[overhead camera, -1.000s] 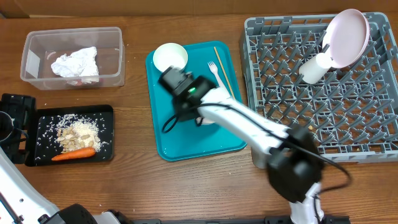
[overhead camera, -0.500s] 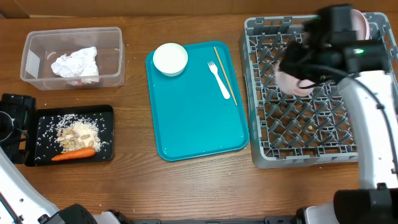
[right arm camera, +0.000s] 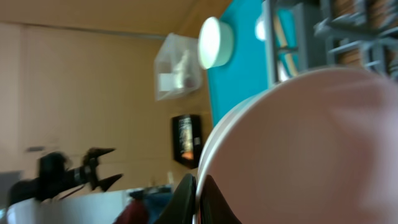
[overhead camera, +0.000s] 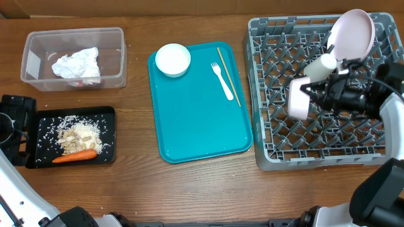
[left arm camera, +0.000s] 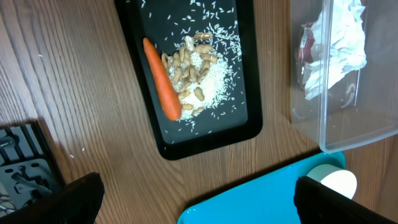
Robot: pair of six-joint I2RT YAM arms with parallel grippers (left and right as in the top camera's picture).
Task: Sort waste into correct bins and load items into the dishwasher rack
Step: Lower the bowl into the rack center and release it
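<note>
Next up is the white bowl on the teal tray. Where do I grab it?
Pinch the bowl's rim from above, one finger inside and one outside, on the side facing the teal tray's open middle. It seems to sit mouth-up, tucked into the tray's far corner.

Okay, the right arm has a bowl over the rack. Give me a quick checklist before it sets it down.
1. Right gripper pinched on the bowl rim: ok.
2. Bowl over the dishwasher rack, not the tray: ok.
3. Pegs beneath the bowl free: cannot tell, the bowl hides them.
4. Clearance from the cup: cannot tell, they nearly meet in the overhead view.
5. Left gripper open and far from the rack: ok.
</note>
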